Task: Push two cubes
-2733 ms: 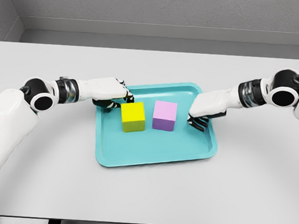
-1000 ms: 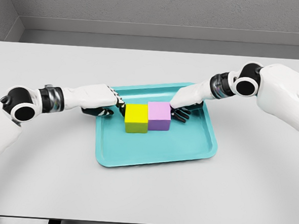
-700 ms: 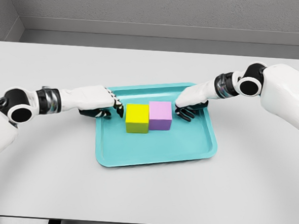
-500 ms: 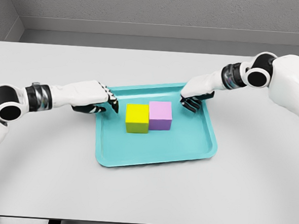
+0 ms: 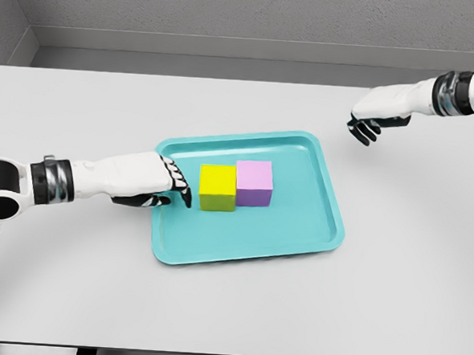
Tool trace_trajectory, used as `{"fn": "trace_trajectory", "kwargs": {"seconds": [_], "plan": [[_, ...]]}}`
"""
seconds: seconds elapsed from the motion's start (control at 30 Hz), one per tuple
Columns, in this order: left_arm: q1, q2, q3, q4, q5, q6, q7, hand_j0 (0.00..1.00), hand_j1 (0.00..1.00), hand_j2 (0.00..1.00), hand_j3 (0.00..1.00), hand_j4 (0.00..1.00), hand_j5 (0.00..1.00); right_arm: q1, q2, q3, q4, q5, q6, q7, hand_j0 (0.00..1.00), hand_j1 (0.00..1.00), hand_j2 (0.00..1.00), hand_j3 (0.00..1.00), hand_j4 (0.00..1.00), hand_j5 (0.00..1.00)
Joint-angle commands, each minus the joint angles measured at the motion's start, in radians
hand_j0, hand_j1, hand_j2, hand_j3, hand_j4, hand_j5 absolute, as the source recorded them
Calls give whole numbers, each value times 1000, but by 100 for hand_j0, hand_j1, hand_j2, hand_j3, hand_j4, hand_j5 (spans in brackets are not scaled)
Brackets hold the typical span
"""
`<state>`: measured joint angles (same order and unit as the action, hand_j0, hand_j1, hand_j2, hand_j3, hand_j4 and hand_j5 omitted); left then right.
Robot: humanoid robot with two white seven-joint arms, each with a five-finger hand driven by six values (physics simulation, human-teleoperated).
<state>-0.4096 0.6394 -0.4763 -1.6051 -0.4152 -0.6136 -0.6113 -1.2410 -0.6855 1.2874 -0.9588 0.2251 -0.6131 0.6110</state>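
Seeing the yellow cube [image 5: 217,187] and pink cube [image 5: 254,183] touching side by side mid-tray [image 5: 298,233]. Our left hand [image 5: 152,183] sits just beside the yellow one, fingers loosely curled, holding nothing. Right hand [image 5: 369,121] hangs over the table [image 5: 409,260] well apart, fingers relaxed, empty. No readable writing.
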Motion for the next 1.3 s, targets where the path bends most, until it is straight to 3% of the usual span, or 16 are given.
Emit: {"fn": "trace_trajectory", "kwargs": {"seconds": [0.0, 0.17, 0.27, 0.4, 0.6, 0.73, 0.8, 1.1, 1.23, 1.27], "plan": [[3, -1, -1, -19, 9, 3, 0, 56, 56, 56, 56, 56, 56, 0, -20, 4, -15, -6, 2, 0, 16, 16, 16, 16, 16, 16], [51, 17, 22, -72, 30, 3, 0, 56, 56, 56, 56, 56, 56, 2, -37, 1, -8, -6, 2, 0, 19, 19, 19, 19, 19, 19], [101, 45, 48, -142, 53, 3, 0, 56, 56, 56, 56, 56, 56, 2, -39, -2, -8, -7, 2, 0, 22, 22, 22, 22, 22, 22], [107, 40, 45, -154, 55, 3, 0, 56, 56, 56, 56, 56, 56, 5, -39, 0, -8, -7, 2, 0, 26, 26, 26, 26, 26, 26], [95, 0, 34, -136, 90, 3, 0, 56, 56, 56, 56, 56, 56, 8, -26, 6, -14, -6, 2, 0, 28, 28, 28, 28, 28, 28], [94, -47, -12, -134, 102, 3, 0, 59, 59, 59, 59, 59, 59, 8, -22, 7, -15, -6, 2, 0, 30, 30, 30, 30, 30, 30], [91, -89, -45, -99, 93, 3, 0, 59, 59, 59, 59, 59, 59, 8, -9, 7, -15, -7, 2, 0, 30, 30, 30, 30, 30, 30], [57, -136, -54, -18, 90, 3, 0, 60, 60, 60, 60, 60, 60, 8, 20, 12, -6, -9, 2, 0, 34, 34, 34, 34, 34, 34], [40, -147, -68, 4, 88, 3, 0, 60, 60, 60, 60, 60, 60, 8, 17, 12, -8, -9, 2, 0, 75, 75, 75, 75, 75, 75], [40, -148, -70, 17, 88, 3, 0, 60, 60, 60, 60, 60, 60, 6, 18, 13, -8, -9, 2, 0, 79, 79, 79, 79, 79, 79]]}}
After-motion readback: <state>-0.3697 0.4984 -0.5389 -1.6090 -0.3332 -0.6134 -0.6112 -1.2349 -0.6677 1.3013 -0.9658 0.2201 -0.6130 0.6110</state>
